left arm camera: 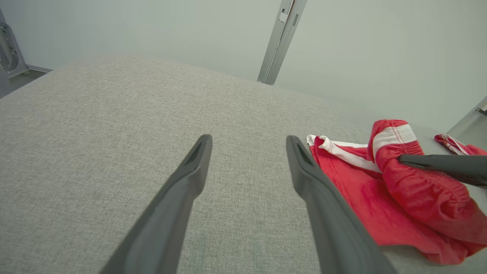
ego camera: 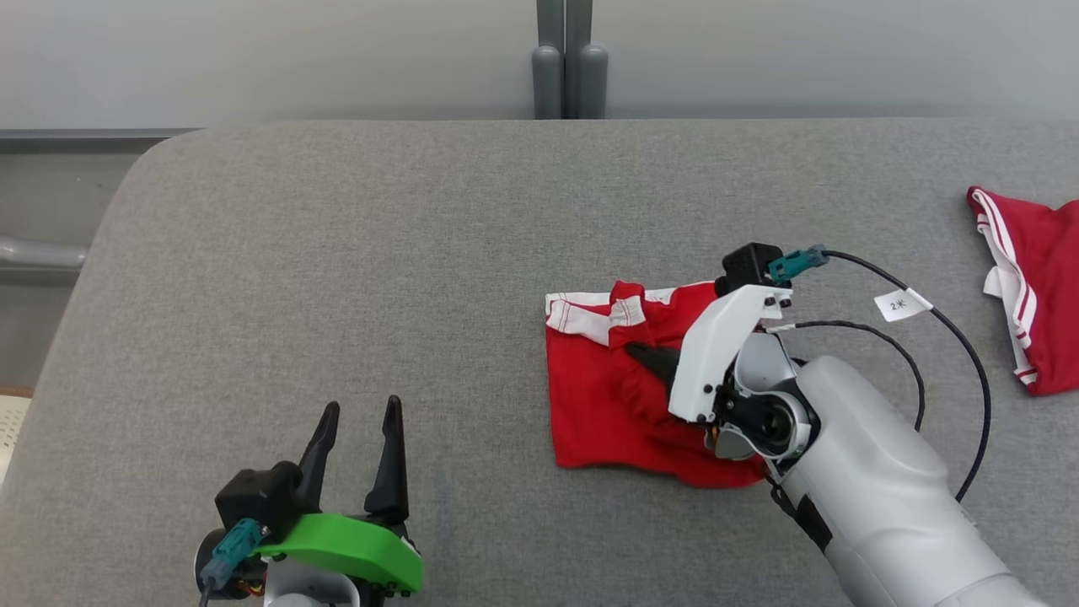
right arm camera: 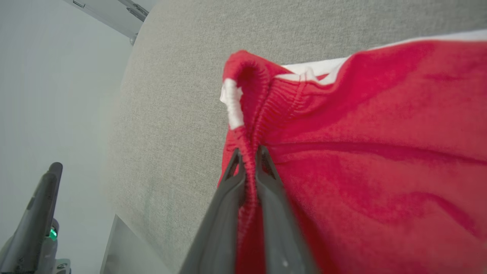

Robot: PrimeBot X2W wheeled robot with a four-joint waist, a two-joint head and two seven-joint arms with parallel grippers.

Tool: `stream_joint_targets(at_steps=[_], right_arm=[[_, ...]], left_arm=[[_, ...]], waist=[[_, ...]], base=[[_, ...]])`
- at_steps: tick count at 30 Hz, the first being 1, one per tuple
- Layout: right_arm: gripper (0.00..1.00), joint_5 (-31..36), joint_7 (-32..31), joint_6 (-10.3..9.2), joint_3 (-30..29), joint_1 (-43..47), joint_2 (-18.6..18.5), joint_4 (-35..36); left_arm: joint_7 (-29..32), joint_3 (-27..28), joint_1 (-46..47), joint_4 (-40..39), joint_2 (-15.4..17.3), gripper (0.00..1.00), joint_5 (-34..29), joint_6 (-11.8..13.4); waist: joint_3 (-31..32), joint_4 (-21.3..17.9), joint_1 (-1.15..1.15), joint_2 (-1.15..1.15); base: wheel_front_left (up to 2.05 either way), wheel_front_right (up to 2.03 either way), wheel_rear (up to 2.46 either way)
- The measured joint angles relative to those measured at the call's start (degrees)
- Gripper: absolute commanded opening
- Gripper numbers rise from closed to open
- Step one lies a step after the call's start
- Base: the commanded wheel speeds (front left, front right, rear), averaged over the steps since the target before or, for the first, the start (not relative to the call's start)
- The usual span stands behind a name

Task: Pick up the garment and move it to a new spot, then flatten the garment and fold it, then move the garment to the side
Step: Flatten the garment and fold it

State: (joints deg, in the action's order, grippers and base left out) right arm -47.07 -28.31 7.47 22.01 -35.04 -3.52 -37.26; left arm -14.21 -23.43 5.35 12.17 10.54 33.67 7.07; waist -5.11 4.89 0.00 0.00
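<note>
My right tool (right arm camera: pixel 248 158) is clamped shut on the red shorts (ego camera: pixel 598 396), with a ridge of their elastic waistband (right arm camera: pixel 262 110) pinched between its two fingers. The shorts lie partly folded on the gray desk (ego camera: pixel 337 253), right of centre and well apart from a second red garment (ego camera: pixel 1045 295) at the far right edge. My left tool (ego camera: pixel 362 406) hangs open over bare desk, touching nothing. I judge the risk to be this: I hold one thin fold at a single point, so a lift could let it slip free. The cloth could also hang twisted and land bunched, which would spoil the fold.
</note>
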Motion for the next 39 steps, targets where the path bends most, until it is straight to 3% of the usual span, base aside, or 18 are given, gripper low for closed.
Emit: stream_joint_targets(at_steps=[9, 11, 12, 13, 25, 27, 33, 36, 39], right_arm=[[0.0, -0.13, 2.42, 0.0, 5.31, -4.03, 0.58, -5.83], [0.45, -2.32, 3.19, 0.01, 6.95, -4.42, 0.6, -6.33], [0.89, -3.44, 3.66, 0.01, 7.56, -4.47, 0.6, -6.34], [1.0, -5.09, 4.07, 0.01, 8.27, -4.58, 0.6, -6.34], [1.0, -12.52, 12.3, 0.01, 12.73, -8.31, 0.66, -6.54], [1.0, -11.1, 15.07, 0.01, 12.76, -9.38, 0.45, -6.36], [1.0, -1.53, 29.05, 0.01, 14.32, -10.51, -4.81, -4.01], [1.0, 2.77, 38.19, 0.01, 12.67, -8.85, -7.08, -3.52], [1.0, 6.81, 42.22, 0.01, 9.98, -6.33, -8.48, -2.99]], left_arm=[[-0.38, -0.45, 0.89, 1.38, -1.05, 1.0, 0.0, -0.59], [-0.46, -0.51, 1.02, 1.75, -1.25, 1.0, 0.0, -0.8], [-0.47, -0.51, 1.13, 1.88, -1.33, 1.0, 0.0, -0.85], [-0.47, -0.49, 1.24, 1.99, -1.41, 1.0, 0.0, -0.97], [-0.56, -0.14, 1.24, 2.36, -1.59, 1.0, -0.22, -1.08], [-0.56, -0.07, 1.24, 2.18, -1.58, 1.0, -0.41, -1.08], [-0.57, 0.08, 1.54, 1.57, -1.34, 1.0, -1.09, -0.93], [-0.68, 0.54, 2.83, 0.96, -1.15, 1.0, -1.56, -0.63], [-0.74, 1.07, 3.22, 0.43, -1.1, 1.0, -2.08, -0.35]], waist=[[-0.33, 1.75, 0.0, 0.0], [-0.33, 2.05, 0.0, 0.0], [-0.32, 2.15, 0.0, 0.0], [-0.3, 2.25, 0.0, 0.0], [-0.11, 1.19, 0.0, 0.0], [-0.14, 0.72, 0.0, 0.0], [-0.17, -1.26, 0.0, 0.0], [-0.02, -2.5, 0.0, 0.0], [0.18, -3.47, 0.0, 0.0]], base=[[0.0, 0.0, 0.0], [0.0, 0.0, 0.0], [0.0, 0.0, 0.0], [0.0, 0.0, 0.0], [0.0, 0.0, 0.0], [0.0, 0.0, 0.0], [0.0, 0.0, 0.0], [0.0, 0.0, 0.0], [0.0, 0.0, 0.0]])
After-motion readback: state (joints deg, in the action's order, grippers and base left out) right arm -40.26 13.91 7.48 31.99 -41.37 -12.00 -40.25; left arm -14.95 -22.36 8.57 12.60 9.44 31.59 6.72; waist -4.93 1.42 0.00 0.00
